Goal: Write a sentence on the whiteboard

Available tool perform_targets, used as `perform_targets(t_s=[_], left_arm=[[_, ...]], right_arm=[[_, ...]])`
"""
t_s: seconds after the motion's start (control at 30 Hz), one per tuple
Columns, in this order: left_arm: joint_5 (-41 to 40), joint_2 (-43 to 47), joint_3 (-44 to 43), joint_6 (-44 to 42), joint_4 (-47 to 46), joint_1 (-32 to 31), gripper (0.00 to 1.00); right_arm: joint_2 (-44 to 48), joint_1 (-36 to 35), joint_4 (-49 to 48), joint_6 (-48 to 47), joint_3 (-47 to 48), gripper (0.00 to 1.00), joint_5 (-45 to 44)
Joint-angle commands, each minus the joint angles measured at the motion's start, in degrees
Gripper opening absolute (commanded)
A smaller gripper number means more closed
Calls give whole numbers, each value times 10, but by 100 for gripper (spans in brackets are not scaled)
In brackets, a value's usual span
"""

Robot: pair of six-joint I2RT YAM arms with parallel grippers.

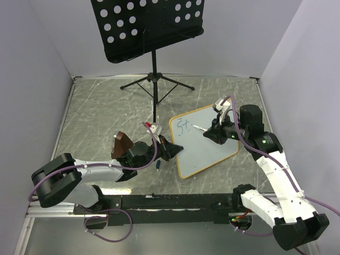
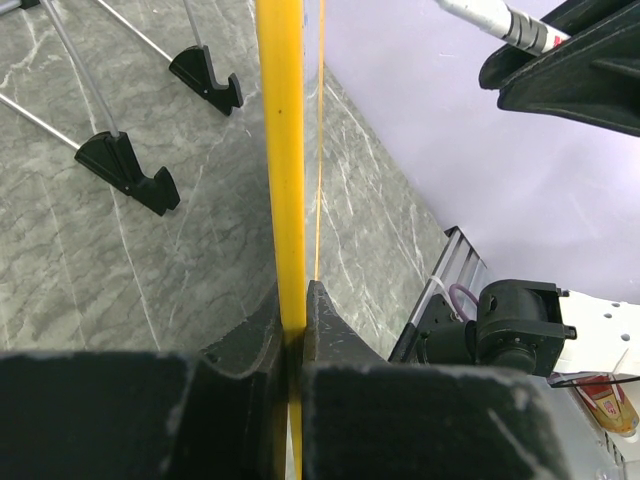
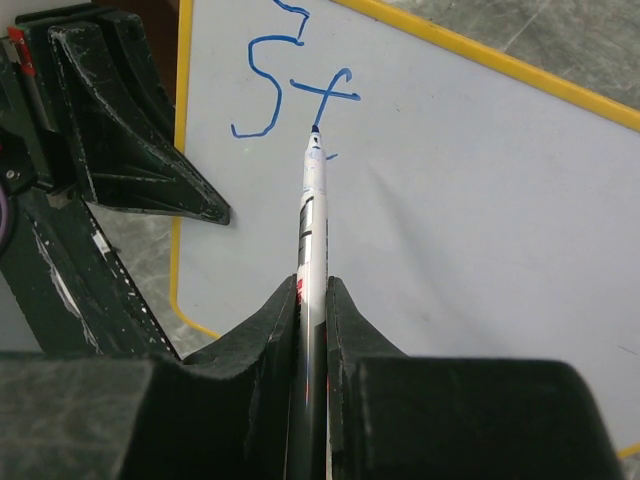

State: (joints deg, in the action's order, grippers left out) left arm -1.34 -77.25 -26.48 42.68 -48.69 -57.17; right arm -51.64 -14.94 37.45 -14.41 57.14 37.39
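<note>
The whiteboard (image 1: 212,154) is held up off the table (image 1: 101,117) by the left gripper, turned at an angle, in front of the right arm and to the right of the left arm. The left gripper (image 1: 171,150) is at the board's left edge. In the left wrist view its jaws are closed on the thin yellow-orange frame (image 2: 281,150), which rises straight up out of the narrow gap between the two black fingers (image 2: 245,350), so the frame is pinched exactly between them.

The right gripper (image 1: 210,133) hangs over the upper middle of the board. Its jaws are closed on a silver marker (image 3: 312,230), and the barrel runs along the middle line between the fingers (image 3: 270,320) and sticks out ahead of them. The blue tip hovers off the white surface (image 3: 480,230) near the letter "t". From above, the marker (image 1: 199,127) points left toward the writing.

Of the sentence (image 3: 290,95) the board shows the blue letters "St", near its upper left corner (image 1: 184,127). They lie just in front of the right jaws and close beside the left gripper (image 3: 130,140), which holds the edge next to them.

Behind the board stands the black perforated music stand (image 1: 149,26) on its tripod, apart from both arms.
</note>
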Motion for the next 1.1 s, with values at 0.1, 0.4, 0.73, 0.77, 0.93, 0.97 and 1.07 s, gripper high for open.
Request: perform_targets(t_s=[0.1, 0.4, 0.73, 0.77, 0.93, 0.97, 1.07], left_arm=[[4, 11, -8, -17, -68, 1, 1], [3, 11, -9, -16, -66, 2, 1], [5, 7, -14, -13, -64, 2, 1], [6, 6, -15, -13, -64, 2, 1], [8, -1, -17, -10, -66, 2, 1], [8, -2, -20, -10, -65, 3, 1], [8, -4, -23, -11, -62, 3, 1]], right_arm=[[9, 9, -22, -8, -7, 0, 19], [15, 11, -24, -9, -12, 0, 21], [17, 13, -39, -21, -30, 0, 4], [15, 14, -38, -23, -32, 0, 2], [15, 13, -46, -20, -35, 0, -4], [13, 14, -49, -18, -36, 0, -8], [9, 14, -57, -11, -36, 0, -20]])
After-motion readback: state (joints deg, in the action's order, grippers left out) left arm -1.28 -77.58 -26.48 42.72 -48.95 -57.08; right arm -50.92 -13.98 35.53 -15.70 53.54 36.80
